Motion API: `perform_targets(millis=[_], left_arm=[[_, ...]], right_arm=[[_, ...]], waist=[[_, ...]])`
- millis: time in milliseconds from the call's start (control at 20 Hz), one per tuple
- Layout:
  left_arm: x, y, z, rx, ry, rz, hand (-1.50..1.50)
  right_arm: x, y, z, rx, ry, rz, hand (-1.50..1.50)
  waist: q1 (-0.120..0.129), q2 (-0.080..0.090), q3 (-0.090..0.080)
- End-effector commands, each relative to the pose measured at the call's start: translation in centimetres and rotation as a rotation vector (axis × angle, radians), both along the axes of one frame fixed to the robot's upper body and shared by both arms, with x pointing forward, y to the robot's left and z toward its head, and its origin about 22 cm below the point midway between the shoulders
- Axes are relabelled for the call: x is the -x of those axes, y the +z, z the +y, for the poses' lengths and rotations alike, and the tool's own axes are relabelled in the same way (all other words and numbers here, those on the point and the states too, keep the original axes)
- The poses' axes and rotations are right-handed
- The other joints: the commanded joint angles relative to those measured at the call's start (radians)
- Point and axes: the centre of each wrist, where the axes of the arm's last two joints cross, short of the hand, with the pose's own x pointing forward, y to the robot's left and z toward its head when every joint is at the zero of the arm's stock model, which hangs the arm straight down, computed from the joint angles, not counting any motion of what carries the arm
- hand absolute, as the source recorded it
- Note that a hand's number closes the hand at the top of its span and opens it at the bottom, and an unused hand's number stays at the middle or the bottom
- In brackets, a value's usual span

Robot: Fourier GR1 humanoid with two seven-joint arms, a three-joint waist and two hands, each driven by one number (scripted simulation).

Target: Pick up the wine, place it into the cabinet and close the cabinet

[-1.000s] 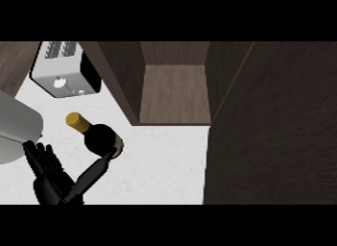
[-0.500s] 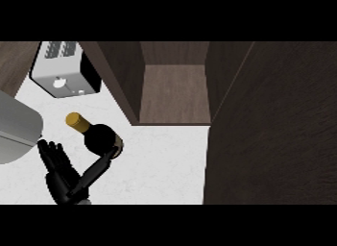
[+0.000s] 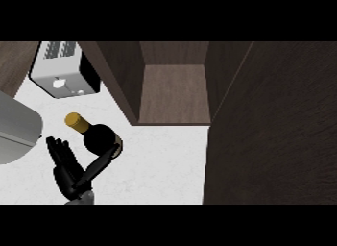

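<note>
The wine (image 3: pixel 93 133) stood on the white surface (image 3: pixel 163 163) at the left of the frame, its gold cap toward the upper left, just below the toaster (image 3: pixel 61 69). One hand (image 3: pixel 66 168) showed at the lower left, coming in at the frame's bottom edge, left of centre, so I judged it the left one. Its fingers were straight and together, and the thumb touched the dark body of the bottle, but nothing was held yet. The cabinet (image 3: pixel 174 91) was open in the upper middle, its door (image 3: pixel 284 129) filling the right. To do the grasp well, the fingers should probably close around the wide body, not the neck, before lifting. The right hand was not seen.
</note>
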Motion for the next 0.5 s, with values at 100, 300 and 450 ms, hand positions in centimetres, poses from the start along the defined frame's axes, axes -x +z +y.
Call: perform_targets(millis=[100, 300, 450], left_arm=[[-0.1, -3.1, -1.3, -0.002, 0.004, 0.01, -1.5], [-0.5, -4.2, 0.5, 0.043, 0.007, -0.032, -1.5], [-0.9, -4.2, 0.6, 0.058, 0.013, -0.055, -1.5]], right_arm=[[-1.1, 0.2, -0.9, -0.012, -0.005, -0.014, -1.5], [-0.5, 0.3, -1.1, -0.013, -0.017, -0.004, -1.5], [0.4, 0.4, -0.8, 0.013, -0.019, -0.014, -1.5]], waist=[[-0.001, 0.001, 0.0], [-0.002, 0.001, 0.0], [-0.002, 0.0, 0.0]])
